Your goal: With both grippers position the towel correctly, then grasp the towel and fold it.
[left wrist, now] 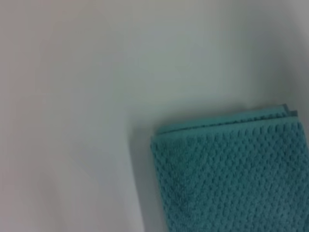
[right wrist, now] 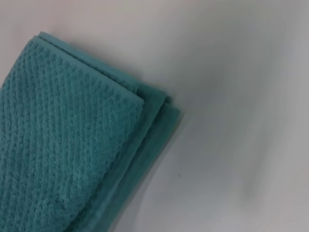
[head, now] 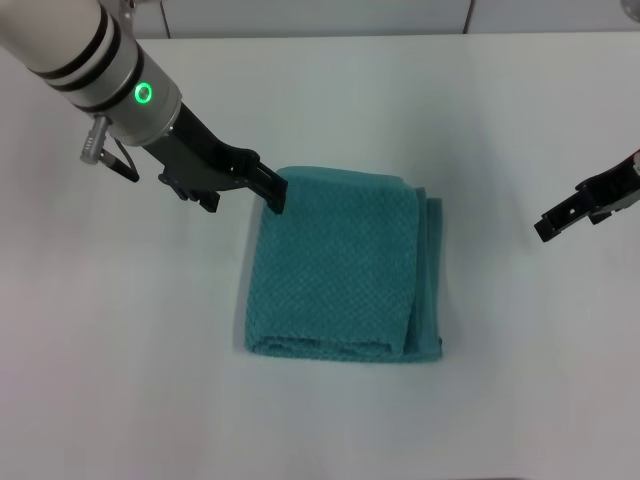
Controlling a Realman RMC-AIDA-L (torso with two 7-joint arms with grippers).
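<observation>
- The teal waffle-weave towel [head: 345, 268] lies in the middle of the white desk [head: 500, 120], already folded into a thick stack; on its right side, the lower layers stick out past the top layer as narrow strips.
- The left hand [head: 273, 190], black with narrow fingers on a white arm with a green ring light, hangs at the far left corner of the towel. Its fingertips are well above it; they do not touch. The fingers are wide open, with no cloth between them as far as I can see.
- The right hand [head: 560, 220] is at the right side of the desk, well apart from the towel. Its fingers are open.
- My judgement: the folding looks mostly done, and the step now is to leave or correct the stack.
- To do this well, the left hand should keep clear of the corner, so it does not drag the top layer.
- If more tidying is wanted, the uneven right edge is the place to press.
</observation>
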